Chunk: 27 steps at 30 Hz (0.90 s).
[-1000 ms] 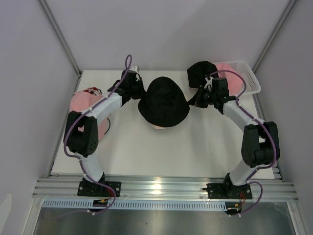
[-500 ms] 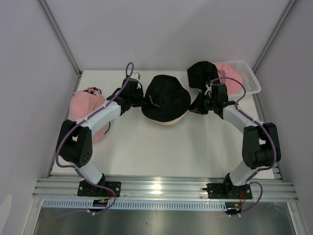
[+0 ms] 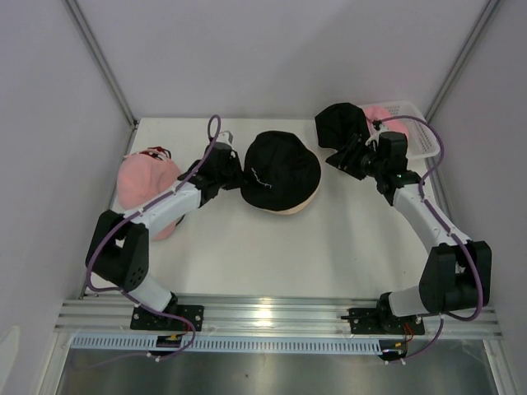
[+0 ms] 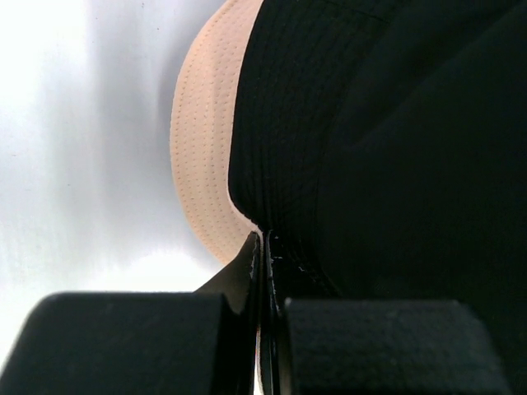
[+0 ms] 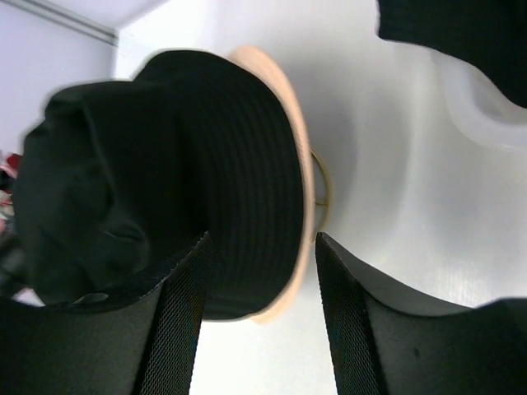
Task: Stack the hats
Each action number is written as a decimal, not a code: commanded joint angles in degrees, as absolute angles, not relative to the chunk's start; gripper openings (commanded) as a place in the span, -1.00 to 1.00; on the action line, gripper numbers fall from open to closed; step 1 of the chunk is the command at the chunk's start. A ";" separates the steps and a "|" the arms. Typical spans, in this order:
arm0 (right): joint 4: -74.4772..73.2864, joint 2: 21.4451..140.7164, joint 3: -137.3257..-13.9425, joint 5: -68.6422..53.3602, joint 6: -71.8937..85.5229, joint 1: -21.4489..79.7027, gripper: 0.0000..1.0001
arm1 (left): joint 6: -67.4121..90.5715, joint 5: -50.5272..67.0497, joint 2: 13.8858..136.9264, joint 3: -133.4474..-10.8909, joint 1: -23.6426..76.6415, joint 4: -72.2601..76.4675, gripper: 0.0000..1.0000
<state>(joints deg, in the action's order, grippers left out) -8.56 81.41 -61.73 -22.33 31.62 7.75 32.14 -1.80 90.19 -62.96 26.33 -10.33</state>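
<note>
One part of the stack is done. The black bucket hat (image 3: 280, 164) sits on top of the tan bucket hat (image 3: 290, 206) in the middle of the table (image 3: 247, 247). Only the tan brim peeks out on the near side.

More hats wait. A pink cap (image 3: 142, 183) lies at the left edge, with a bit of red showing just behind it. At the far right, a second black hat (image 3: 339, 125) hangs over the rim of the white basket (image 3: 424, 141), and a pink hat (image 3: 391, 123) lies inside. So the job looks less than half done.

The left claw (image 4: 262, 244) is pressed tight together and seems to pinch the left edge of the black bucket hat's brim (the cloth is thin). The right claw (image 3: 347, 156) is spread apart and holds nothing. It hangs between the stack and the second black hat, closer to that one.
</note>
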 commanded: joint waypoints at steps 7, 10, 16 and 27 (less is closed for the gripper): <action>11.24 85.16 -53.88 -22.59 39.90 11.51 0.36 | 38.14 -7.38 91.32 -57.83 29.97 -5.89 -0.99; 15.98 87.97 -53.35 -23.29 41.13 11.69 0.40 | 38.23 -8.17 90.79 -56.78 29.97 -5.54 -0.99; 17.22 90.70 -53.88 -21.89 41.57 11.69 0.47 | 38.14 -8.61 89.47 -54.67 29.97 -5.01 -0.99; 27.33 95.62 -49.49 -22.50 46.40 10.28 0.12 | 38.32 -9.40 91.58 -54.93 29.88 -5.45 -0.99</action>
